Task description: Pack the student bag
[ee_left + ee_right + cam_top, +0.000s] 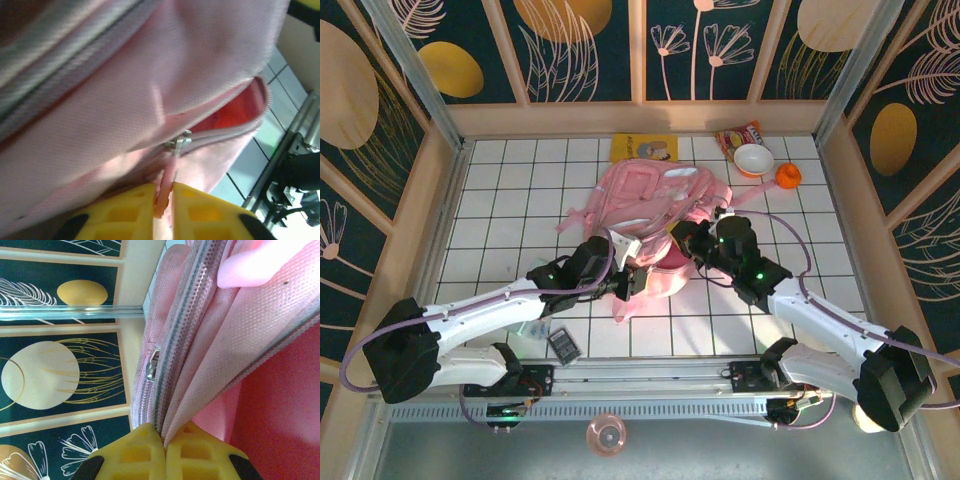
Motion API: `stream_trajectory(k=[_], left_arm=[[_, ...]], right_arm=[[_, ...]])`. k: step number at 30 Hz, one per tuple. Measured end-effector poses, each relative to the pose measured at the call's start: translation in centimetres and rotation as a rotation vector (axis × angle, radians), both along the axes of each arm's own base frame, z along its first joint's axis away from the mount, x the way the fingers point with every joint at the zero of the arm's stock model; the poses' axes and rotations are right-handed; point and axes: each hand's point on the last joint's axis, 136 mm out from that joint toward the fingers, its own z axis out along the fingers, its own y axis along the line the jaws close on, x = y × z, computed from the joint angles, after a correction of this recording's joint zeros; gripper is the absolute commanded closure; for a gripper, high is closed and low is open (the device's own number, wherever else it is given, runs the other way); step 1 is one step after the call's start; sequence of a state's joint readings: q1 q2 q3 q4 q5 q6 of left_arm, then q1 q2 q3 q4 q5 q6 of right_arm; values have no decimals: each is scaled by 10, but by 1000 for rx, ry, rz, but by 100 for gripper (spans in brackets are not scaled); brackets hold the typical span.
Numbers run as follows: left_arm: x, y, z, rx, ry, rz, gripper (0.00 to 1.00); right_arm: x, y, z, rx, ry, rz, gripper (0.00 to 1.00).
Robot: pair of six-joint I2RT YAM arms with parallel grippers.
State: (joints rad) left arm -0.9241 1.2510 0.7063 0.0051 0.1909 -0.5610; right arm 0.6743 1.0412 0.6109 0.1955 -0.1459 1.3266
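The student bag (655,195), a large pink backpack, lies in the middle of the tiled table. My left gripper (638,283) is at its near edge. In the left wrist view the yellow fingers (125,210) of the left gripper (164,200) are closing on the pink zip pull (169,177), which hangs from a metal slider (180,142). Beside the slider the pocket gapes and shows red lining (232,112). My right gripper (682,240) is at the bag's right side. Seen from the right wrist, it (164,436) is shut on the bag's fabric edge (200,385) beside a zip track.
A yellow book (643,147) lies behind the bag. At the back right are a snack packet (738,133), a white bowl (754,159) and an orange object (787,177). A calculator (564,346) lies near the front rail. Wooden walls (430,220) enclose the table.
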Motion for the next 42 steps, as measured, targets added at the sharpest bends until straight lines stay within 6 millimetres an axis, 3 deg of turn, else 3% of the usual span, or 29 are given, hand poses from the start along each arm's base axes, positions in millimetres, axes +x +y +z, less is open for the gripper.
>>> stream_trajectory(k=[3,7,16,25,29,32,38,42], left_arm=[[-2,-4,2,-17,5,-17,95],[-3,-5,2,-21,6,-28,76],[3,-2,-1,-7,0,10,82],[3,-6,-8,3,19,-4,65],[2,-13,-10,25,24,-13,64],[1,-16,-12,62,16,-13,69],[2,-17,-15,107,-4,18,95],[3,-14,-15,115,-8,39,100]], right_arm=[[0,0,0,-5,6,0,100],[0,-1,-2,-11,12,-3,100],[-1,-1,-3,-18,19,-2,100],[-3,-1,-5,-34,35,1,100],[-2,-2,-6,-38,36,-2,100],[-2,-3,-5,-46,41,-7,100],[-2,-3,-3,-65,41,-7,100],[-2,-6,-6,-82,50,-4,100]])
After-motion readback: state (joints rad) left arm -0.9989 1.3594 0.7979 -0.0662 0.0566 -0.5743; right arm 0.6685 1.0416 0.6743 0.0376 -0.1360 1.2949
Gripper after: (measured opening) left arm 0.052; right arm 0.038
